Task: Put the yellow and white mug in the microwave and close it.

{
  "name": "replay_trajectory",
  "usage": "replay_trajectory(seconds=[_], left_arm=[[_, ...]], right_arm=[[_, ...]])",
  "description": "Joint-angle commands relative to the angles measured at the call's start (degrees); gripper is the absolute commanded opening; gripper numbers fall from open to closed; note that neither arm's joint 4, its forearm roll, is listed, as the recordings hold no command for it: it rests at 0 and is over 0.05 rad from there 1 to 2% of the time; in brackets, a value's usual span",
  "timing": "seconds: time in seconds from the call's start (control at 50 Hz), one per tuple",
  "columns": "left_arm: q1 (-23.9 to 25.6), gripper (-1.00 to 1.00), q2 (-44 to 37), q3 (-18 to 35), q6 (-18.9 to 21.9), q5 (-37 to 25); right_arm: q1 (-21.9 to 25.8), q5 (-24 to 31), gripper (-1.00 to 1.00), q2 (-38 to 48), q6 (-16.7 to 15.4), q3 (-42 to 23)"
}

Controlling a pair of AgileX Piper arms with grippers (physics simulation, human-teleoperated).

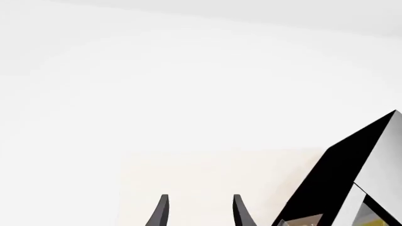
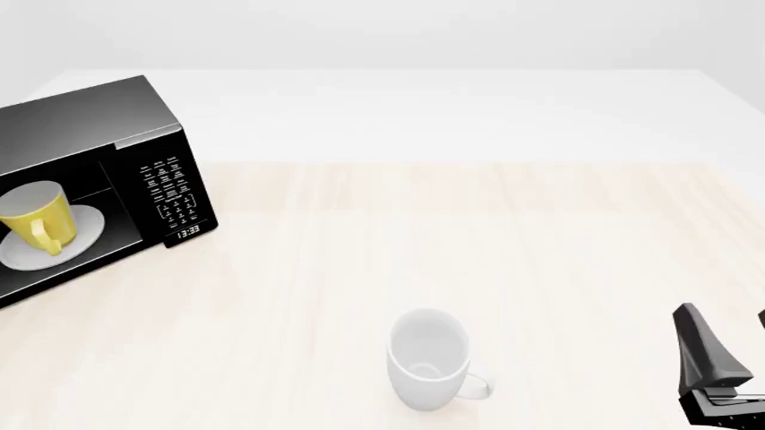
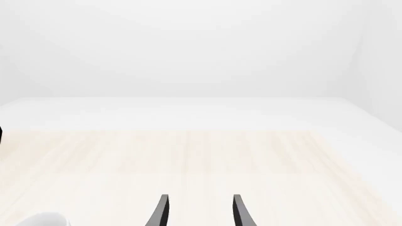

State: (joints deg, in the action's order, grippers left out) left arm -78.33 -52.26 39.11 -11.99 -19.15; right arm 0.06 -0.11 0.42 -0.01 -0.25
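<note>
At the far left of the front view, the microwave is shown on the pale wooden table, its cavity visible from the front. Inside, the yellow and white mug is seen on the white turntable plate, handle toward the viewer. On the button panel, white markings are too small to be read; the clock display appears to read "13:33". No brand name can be made out. A white mug is seen near the table's front edge, well apart from the microwave.

The left gripper is shown in its wrist view with fingers parted and nothing between them, a corner of the microwave beside it. The right gripper is likewise spread and empty above the table; only part of it is visible at the front view's right edge.
</note>
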Motion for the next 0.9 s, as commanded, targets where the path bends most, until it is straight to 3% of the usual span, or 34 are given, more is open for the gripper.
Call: replay_trajectory(seconds=[0.02,0.38,0.9], left_arm=[[-0.07,1.00,-1.96,-2.17,1.45,1.58],[0.73,1.00,-5.79,-6.43,4.46,5.89],[7.67,1.00,-9.73,-11.21,6.49,9.32]], right_arm=[[-0.01,0.00,1.00,0.00,0.00,0.00],[-0.01,0.00,1.00,0.00,0.00,0.00],[-0.01,0.00,1.00,0.00,0.00,0.00]])
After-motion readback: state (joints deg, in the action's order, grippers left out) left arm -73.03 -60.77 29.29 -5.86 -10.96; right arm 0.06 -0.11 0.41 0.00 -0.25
